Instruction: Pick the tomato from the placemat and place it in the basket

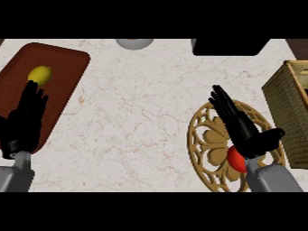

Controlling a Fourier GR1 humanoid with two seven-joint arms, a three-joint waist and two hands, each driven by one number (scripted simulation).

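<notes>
A red tomato (235,159) lies on the round tan openwork placemat (208,144) at the lower right. My right hand (244,128) hovers over the placemat with fingers straight, open, its palm and wrist covering the tomato's right side. The woven basket (295,112) stands at the right edge, just right of the placemat. My left hand (24,118) rests open at the lower left, fingers up, over a brown tray.
The reddish-brown tray (59,67) at the left holds a yellow lemon (41,74). A grey round object (135,43) and a black box (231,46) sit at the counter's far edge. Marble counter (136,122) spreads between tray and placemat.
</notes>
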